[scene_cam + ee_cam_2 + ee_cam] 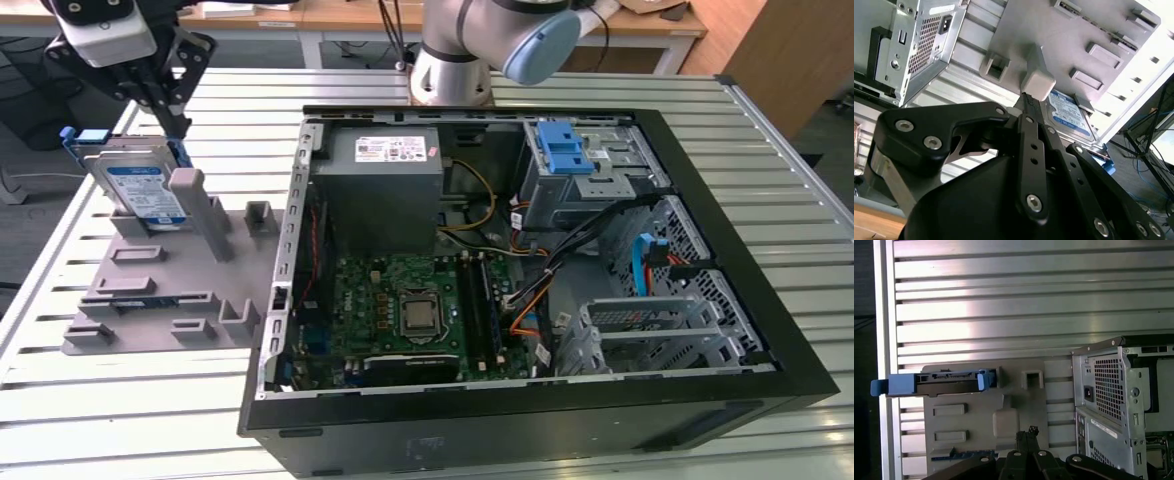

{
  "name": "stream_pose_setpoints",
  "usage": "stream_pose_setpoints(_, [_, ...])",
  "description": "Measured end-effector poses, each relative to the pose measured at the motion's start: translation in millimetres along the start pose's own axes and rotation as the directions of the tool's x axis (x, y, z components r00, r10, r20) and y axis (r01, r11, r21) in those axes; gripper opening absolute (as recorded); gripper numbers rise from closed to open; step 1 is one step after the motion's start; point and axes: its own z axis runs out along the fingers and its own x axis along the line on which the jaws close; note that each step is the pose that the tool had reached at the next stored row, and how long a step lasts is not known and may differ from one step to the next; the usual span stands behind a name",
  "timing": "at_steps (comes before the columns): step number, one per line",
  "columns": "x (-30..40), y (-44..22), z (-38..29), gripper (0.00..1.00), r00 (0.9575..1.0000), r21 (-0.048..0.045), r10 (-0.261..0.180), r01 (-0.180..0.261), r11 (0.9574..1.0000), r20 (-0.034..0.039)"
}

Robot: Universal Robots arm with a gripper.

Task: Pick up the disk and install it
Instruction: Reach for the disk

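Tool (171, 120), closed on nothing, hangs above the disk (140, 187) in the exterior view. The disk stands on edge in the gray fixture (160, 290) on the table (80, 420), just below the tool and clear of it. Second wrist view: the tool (1028, 98) points past a fixture post (1038, 82), and the disk (1069, 117) lies just beyond, its label showing. First wrist view: the disk (936, 382) shows its top edge. Its long axis runs crosswise to the tool (1027, 432) and is offset from the tool's line.

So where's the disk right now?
At the exterior view's left, the disk stands upright in the gray fixture beside the open computer case, near the gripper.
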Motion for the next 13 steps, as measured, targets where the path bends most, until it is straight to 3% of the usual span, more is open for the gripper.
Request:
stream_pose_setpoints(3, [3.4,0.0,0.0,0.11,1.0,0.0,0.0,0.0,1.0,0.0])
stream_pose_setpoints(13, [3.7,0.1,0.0,0.11,1.0,-0.0001,0.0,0.0,1.0,0.0001])
